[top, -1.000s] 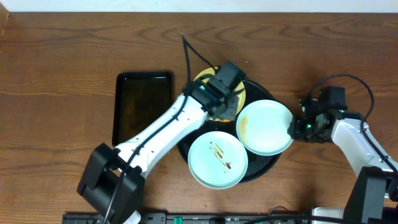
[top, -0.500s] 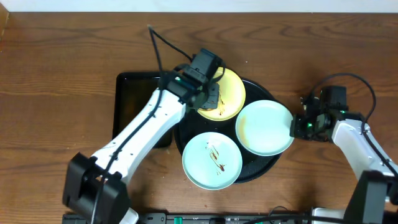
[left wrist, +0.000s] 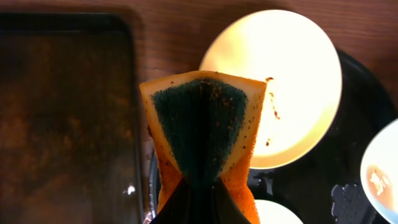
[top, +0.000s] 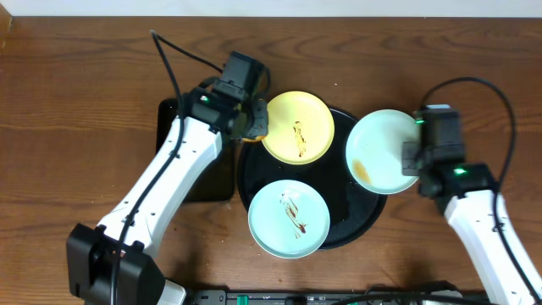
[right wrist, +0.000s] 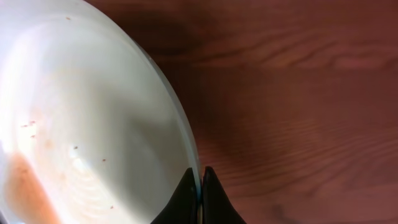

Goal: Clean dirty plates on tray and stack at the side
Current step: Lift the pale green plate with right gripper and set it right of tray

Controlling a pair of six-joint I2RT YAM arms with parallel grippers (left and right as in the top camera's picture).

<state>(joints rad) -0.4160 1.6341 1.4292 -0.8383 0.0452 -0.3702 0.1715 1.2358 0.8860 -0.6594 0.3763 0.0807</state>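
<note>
The round black tray (top: 254, 174) holds a pale yellow plate (top: 297, 126) with a dark streak at its back and a mint plate (top: 288, 219) with brown streaks at its front. My right gripper (top: 412, 158) is shut on the rim of a second mint plate (top: 381, 151), held at the tray's right edge with an orange-brown smear inside; the plate fills the left of the right wrist view (right wrist: 81, 112). My left gripper (top: 251, 125) is shut on an orange and dark green sponge (left wrist: 202, 124), just left of the yellow plate (left wrist: 292, 74).
A rectangular black tray (top: 190, 148) lies left of the round tray, partly under my left arm, and shows in the left wrist view (left wrist: 62, 112). Bare wood tabletop (right wrist: 298, 93) lies to the right of the held plate.
My left gripper has drawn the sponge left off the yellow plate, uncovering it. My right gripper has carried the mint plate up and to the right, toward the tray's edge.
</note>
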